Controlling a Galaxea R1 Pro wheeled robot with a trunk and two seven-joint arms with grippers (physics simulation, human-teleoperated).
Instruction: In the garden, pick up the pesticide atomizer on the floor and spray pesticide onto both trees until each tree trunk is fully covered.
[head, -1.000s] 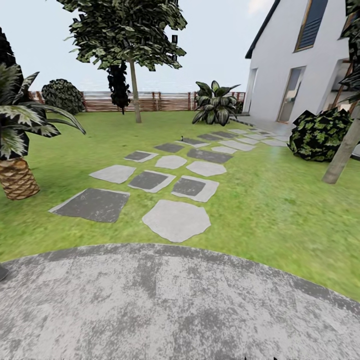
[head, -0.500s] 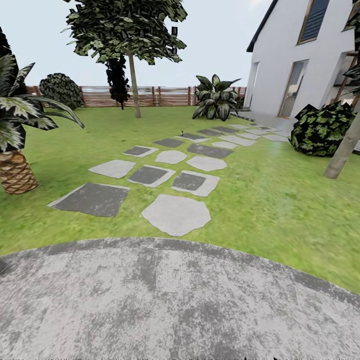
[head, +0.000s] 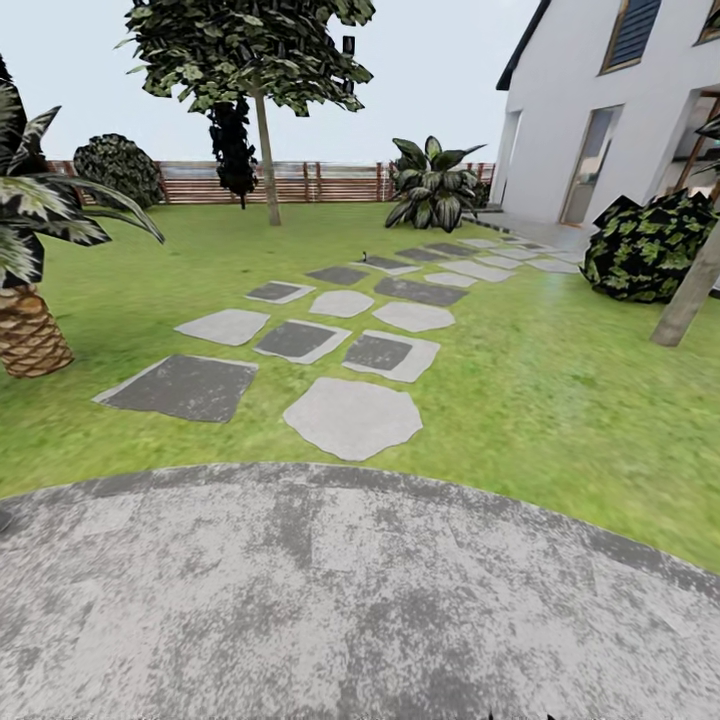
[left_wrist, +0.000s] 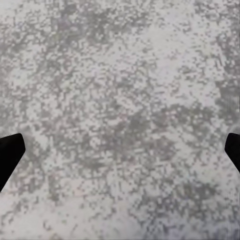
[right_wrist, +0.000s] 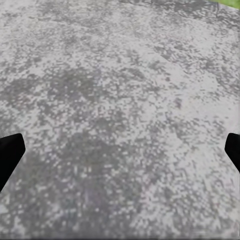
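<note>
Mottled grey paving (head: 330, 600) looks rough and matt; stepping stones (head: 352, 417) flat, matt stone; fence (head: 330, 183) slatted brown wood; palm trunk (head: 30, 335) woven-textured.

Head view faces the lawn (head: 560, 400); both wrist views look down on mottled paving (left_wrist: 120, 100)

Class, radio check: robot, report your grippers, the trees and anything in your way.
Both grippers open, empty, over grey paving. One tree far ahead by the fence, other trunk at right. Stepping stones and lawn between.

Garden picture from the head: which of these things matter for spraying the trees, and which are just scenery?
For the job:
far tree
leaning trunk
lawn

Just scenery:
palm
stepping stones
fence
house
bush
paved circle
</note>
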